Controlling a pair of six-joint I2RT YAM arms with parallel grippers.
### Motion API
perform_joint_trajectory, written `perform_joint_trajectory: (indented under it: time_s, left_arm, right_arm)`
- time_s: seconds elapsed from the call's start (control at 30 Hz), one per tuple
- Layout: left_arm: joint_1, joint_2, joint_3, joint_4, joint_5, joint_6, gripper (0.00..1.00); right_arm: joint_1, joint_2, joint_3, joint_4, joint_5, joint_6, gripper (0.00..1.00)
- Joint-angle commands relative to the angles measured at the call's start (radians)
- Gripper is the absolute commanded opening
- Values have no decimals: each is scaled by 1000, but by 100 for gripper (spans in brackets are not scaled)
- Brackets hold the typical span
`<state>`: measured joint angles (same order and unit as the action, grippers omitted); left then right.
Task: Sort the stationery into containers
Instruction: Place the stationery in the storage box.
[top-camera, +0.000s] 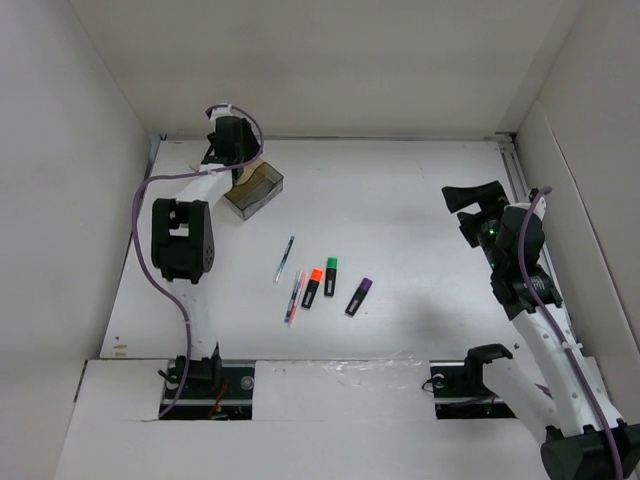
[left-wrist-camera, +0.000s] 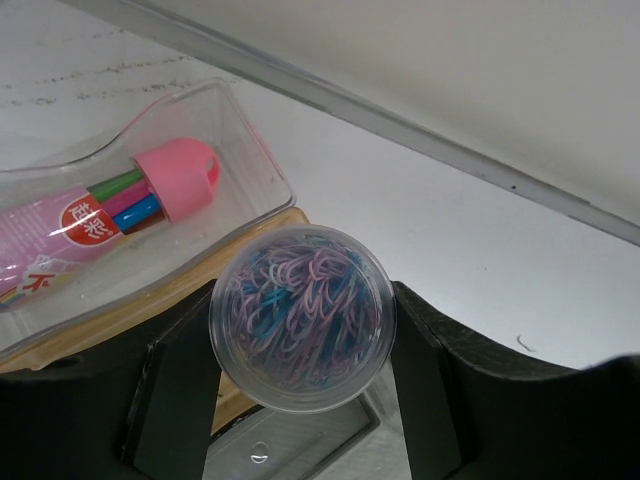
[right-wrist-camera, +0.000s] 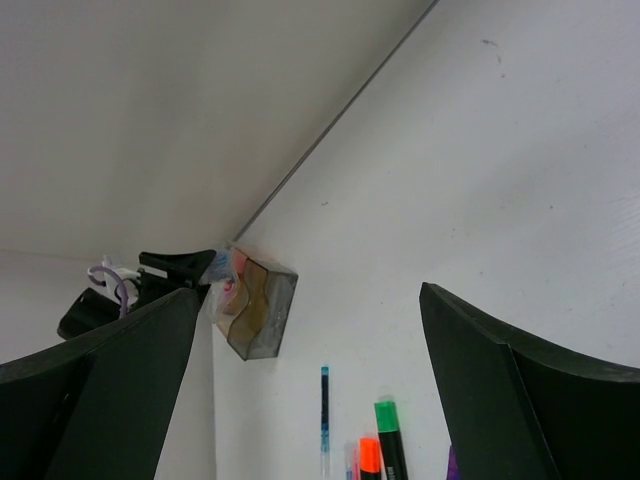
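Observation:
My left gripper (top-camera: 238, 166) (left-wrist-camera: 305, 385) is shut on a small clear round tub of coloured paper clips (left-wrist-camera: 302, 318), held just above the clear divided box (top-camera: 256, 189) (left-wrist-camera: 262, 196) at the far left. A pink-topped bottle (left-wrist-camera: 150, 190) lies in one compartment of the box. On the table's middle lie a bluish pen (top-camera: 285, 259) (right-wrist-camera: 324, 410), a pink pen (top-camera: 294, 297), and orange (top-camera: 312, 287) (right-wrist-camera: 370, 458), green (top-camera: 330, 276) (right-wrist-camera: 390, 432) and purple (top-camera: 359, 297) highlighters. My right gripper (top-camera: 463, 210) (right-wrist-camera: 308, 295) is open and empty, high at the right, far from them.
White walls enclose the table on the back, left and right. The box (right-wrist-camera: 258, 312) stands close to the back left corner. The box's tan divider (left-wrist-camera: 150, 305) runs beside the held tub.

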<state>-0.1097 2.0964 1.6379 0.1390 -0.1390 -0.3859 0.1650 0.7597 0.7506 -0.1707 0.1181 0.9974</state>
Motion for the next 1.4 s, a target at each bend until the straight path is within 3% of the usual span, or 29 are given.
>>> perform_joint_trajectory:
  time_s: [0.0,0.5,0.73,0.83,1.0,1.23,1.37]
  left_arm:
    - [5,10,51,14,-27,24,42]
    - [5,37,22,36,-36,33,60]
    - [5,25,11,56,-36,44,49]
    - [5,25,23,42,-36,44,49]
    - [5,25,43,11,-45,44,67]
    - [-4,-18,13,28,-36,44,71]
    - [-25,-126,-39,59,-27,44,68]
  right_arm:
    - [5,-5,12,54,-6,-14,98]
    - [5,-14,12,63,-27,-14,98]
    - [5,-5,12,63,-29,-14,98]
    - [5,-5,12,63,-18,-14,98]
    - [5,-5,12,73,-28,-14,98]
    - [5,-5,12,73,-28,-14,98]
    - [5,-5,12,73,-41,-14,98]
